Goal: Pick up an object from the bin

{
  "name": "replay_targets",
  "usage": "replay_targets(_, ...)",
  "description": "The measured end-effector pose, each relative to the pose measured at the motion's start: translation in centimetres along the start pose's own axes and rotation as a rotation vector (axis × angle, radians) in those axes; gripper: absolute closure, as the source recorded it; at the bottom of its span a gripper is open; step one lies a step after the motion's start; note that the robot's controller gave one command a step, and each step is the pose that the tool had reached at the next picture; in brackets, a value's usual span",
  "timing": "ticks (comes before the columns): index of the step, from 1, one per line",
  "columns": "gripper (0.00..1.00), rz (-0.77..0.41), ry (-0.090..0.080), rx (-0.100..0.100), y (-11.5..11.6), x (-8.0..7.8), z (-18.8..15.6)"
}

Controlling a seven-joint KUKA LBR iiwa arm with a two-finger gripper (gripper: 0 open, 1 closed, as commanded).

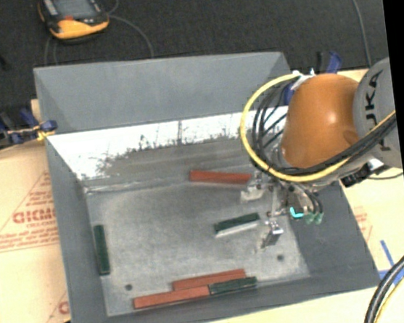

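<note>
My gripper [262, 214] hangs low over the right middle of the bin floor, open. One fingertip [252, 192] is by the right end of a red-brown bar [217, 177] that lies slanted near the back wall. The other fingertip [272, 237] is lower down. The right end of a pale green bar [236, 224] lies between the two fingertips, flat on the floor.
A dark green bar [101, 250] lies upright along the left wall. Along the front wall lie two red-brown bars [189, 289] and a short dark green one [233, 285]. The arm's orange cover and cables hang over the bin's right side.
</note>
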State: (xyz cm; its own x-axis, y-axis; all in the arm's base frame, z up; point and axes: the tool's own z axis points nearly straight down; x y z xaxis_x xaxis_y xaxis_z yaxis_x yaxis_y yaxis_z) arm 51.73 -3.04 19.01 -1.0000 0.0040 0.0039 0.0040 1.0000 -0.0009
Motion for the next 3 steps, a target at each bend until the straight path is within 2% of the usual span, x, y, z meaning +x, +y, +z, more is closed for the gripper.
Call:
replay_targets(1, 0.00, -0.001, -0.007, 0.001, 0.0, -0.2, -0.3)
replay_targets(2, 0.00, -0.007, -0.014, 0.001, -0.1, -2.2, 5.6)
replay_targets(3, 0.00, -0.023, 0.000, 0.000, -0.8, -3.5, 8.3)
